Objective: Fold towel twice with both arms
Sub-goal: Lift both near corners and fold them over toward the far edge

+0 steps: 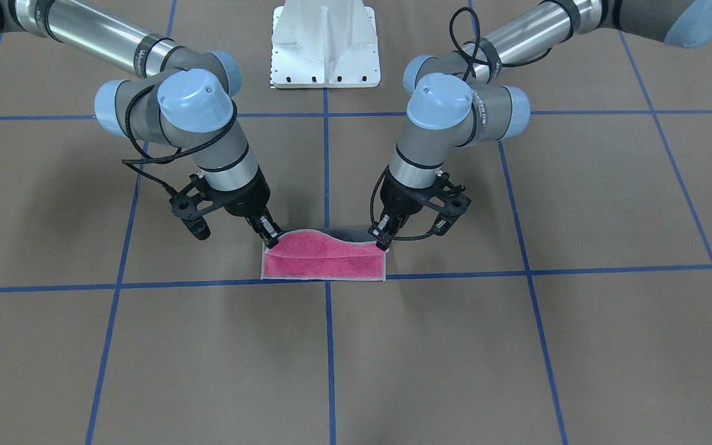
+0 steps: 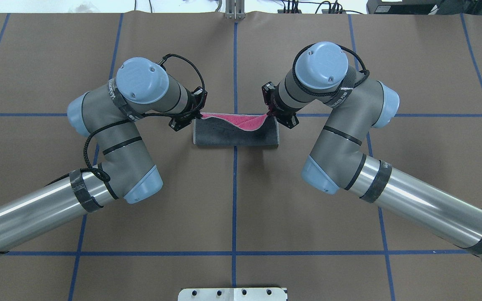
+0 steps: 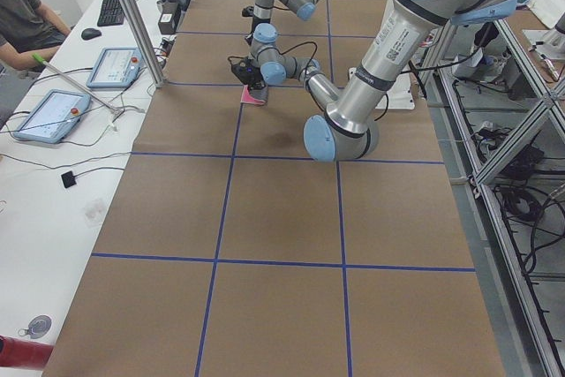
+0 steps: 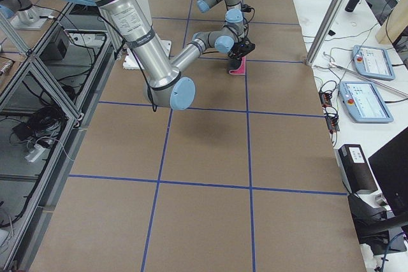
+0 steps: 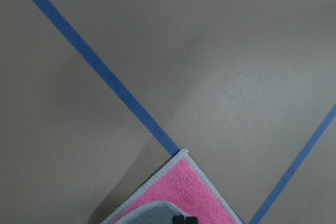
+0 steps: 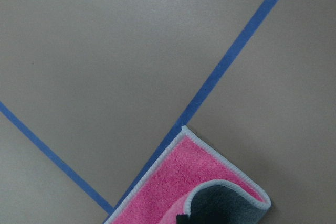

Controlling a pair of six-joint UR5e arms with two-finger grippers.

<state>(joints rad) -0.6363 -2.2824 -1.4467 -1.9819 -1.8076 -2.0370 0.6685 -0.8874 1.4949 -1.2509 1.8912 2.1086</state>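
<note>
In the overhead view the left gripper sits at the towel's far left corner, its fingers pinched on the edging. The towel lies across a blue tape line. Its near part shows dark grey, and along the raised far edge a pink strip sags between the two grippers. At the towel's far right corner the right gripper is clamped on the edging too.

The front view, mirrored, shows what the overhead view hides: a pink layer lying flat on the table, the raised layer draped above it, and grey only behind the sag. Each wrist view shows one flat pink corner touching tape, with a grey flap curled over it.
</note>
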